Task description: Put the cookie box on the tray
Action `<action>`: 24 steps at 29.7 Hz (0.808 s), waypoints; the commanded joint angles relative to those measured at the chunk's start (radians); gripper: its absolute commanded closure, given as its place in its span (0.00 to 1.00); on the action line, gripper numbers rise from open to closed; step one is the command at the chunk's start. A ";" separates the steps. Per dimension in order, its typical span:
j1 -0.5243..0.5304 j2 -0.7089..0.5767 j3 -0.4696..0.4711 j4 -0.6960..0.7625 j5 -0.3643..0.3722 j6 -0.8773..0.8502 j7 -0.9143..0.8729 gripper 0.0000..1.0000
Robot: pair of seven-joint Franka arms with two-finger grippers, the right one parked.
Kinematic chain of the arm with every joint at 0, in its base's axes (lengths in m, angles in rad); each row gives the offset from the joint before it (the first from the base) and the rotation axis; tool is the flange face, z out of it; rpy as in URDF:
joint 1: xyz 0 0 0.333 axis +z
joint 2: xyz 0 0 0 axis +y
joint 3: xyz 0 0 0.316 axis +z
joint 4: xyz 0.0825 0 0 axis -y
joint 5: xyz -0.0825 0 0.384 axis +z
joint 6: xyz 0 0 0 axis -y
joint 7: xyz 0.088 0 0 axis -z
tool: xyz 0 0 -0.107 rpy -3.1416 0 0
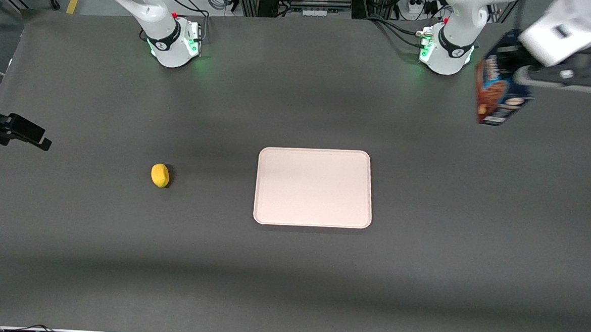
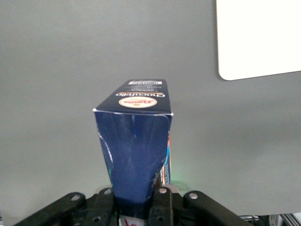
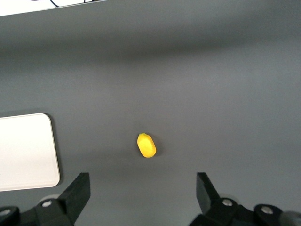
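Tool (image 1: pixel 525 72): clamped on the box (image 1: pixel 499 83), fingers (image 2: pixel 162 200) pressed against the carton's two broad faces near one end, as the wrist view shows. The carton's length runs away from the wrist, its logo end (image 2: pixel 141 96) farthest out. No slip or skew visible at the grip.

Position: tool and box are held in the air, well above the worktop (image 1: pixel 118 258), at the working arm's end and close to that arm's base (image 1: pixel 445 55). In the front view the box hangs tilted, printed face toward the camera.

Tray (image 1: pixel 313 187): flat on the worktop near the middle, nothing on it. It lies well apart from the box, nearer the front camera and toward the parked arm's end. In the wrist view only one rounded corner (image 2: pixel 256 37) of it shows, off to the side of the box and not under it.

Lemon (image 1: pixel 160 175): on the worktop, farther toward the parked arm's end than the tray, apart from it. Not involved.

Progress, judged: pick-up and lift are done. Left to do: carry the box across until it sits over the tray, lower it inside the rim, release, and withdraw. Roughly halfway. The tray is much larger than the box, so placement tolerance looks generous.
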 commanded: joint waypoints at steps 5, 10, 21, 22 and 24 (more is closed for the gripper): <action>0.001 0.218 -0.153 0.041 -0.048 0.154 -0.201 0.76; -0.032 0.308 -0.175 0.038 -0.036 0.254 -0.267 0.76; -0.129 0.509 -0.175 0.035 0.079 0.473 -0.436 0.76; -0.134 0.523 -0.175 0.035 0.096 0.490 -0.451 0.76; -0.144 0.551 -0.175 0.035 0.118 0.520 -0.478 0.76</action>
